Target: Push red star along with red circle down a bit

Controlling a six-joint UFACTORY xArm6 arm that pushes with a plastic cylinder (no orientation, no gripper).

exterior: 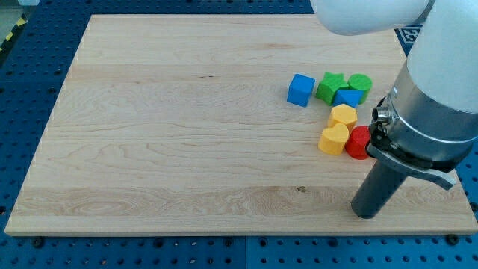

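Note:
One red block (358, 142) shows at the view's right, partly hidden behind the arm's grey body, so its shape is unclear. A second red block is not visible; it may be hidden by the arm. My tip (365, 214) rests on the board below the red block, about a block and a half away from it. A yellow heart (333, 140) touches the red block's left side.
Above the red block sit a yellow hexagon (343, 115), a blue block (348, 97), a green star (329, 87) and a green circle (361, 86). A blue cube (300, 90) stands apart to their left. The board's right edge (467, 205) is close.

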